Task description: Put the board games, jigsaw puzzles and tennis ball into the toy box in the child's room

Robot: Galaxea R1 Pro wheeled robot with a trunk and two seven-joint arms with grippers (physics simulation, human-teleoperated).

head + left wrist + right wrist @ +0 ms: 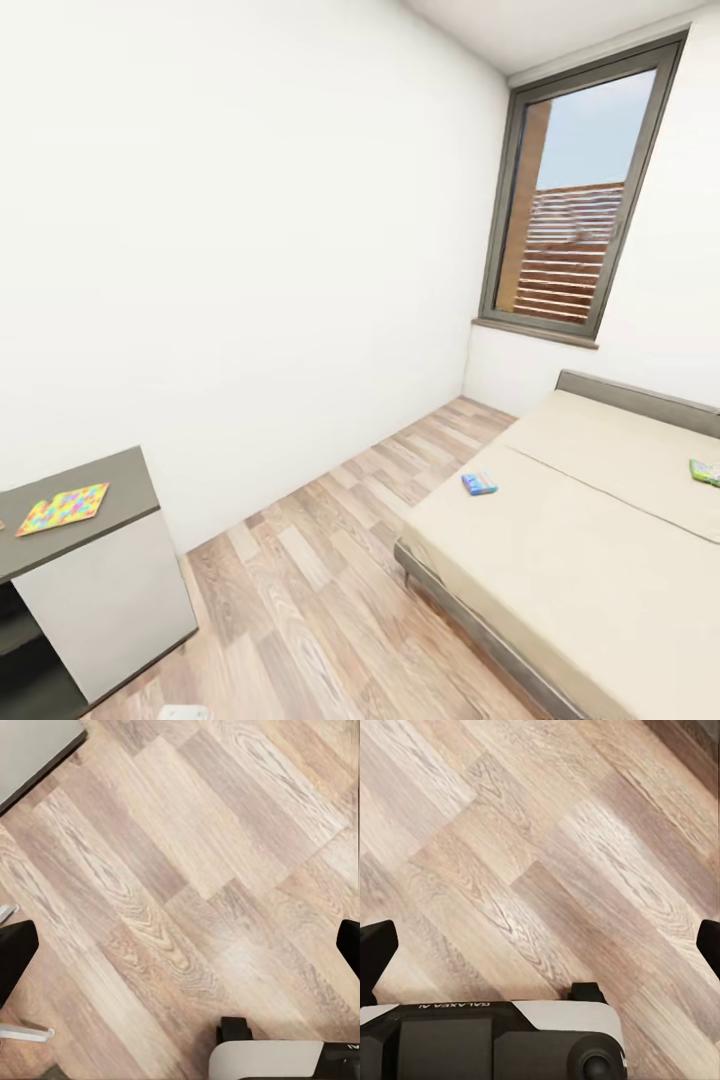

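Both grippers hang over bare plank floor [180, 870], well apart from every toy. In the left wrist view the left gripper [180, 945] has its dark fingers [15, 952] spread wide to the picture's edges, nothing between them; part of the robot's pale base [277, 1057] sits beneath. In the right wrist view the right gripper [540, 945] is spread the same way, its fingers [373, 949] far apart over the planks, empty, with the base's grey housing [495, 1042] close by.

In the head view, nearest at the left, stands the bench [130, 490], grey-topped with a white side panel. A puzzle [63, 507] of bright interlocking pieces lies flat on its top, near the front edge.

Across the floor, at the right, is the bed [560, 580] with beige mattress and grey frame. A blue game [479, 484] lies flat near the bed's left edge. Farther back, at the picture's right edge, a green-edged game [705, 472] lies on the mattress, partly cut off.

Beyond, a low grey headboard [640, 398] meets the white wall [250, 250], and a tall dark-framed window [575, 200] stands above it
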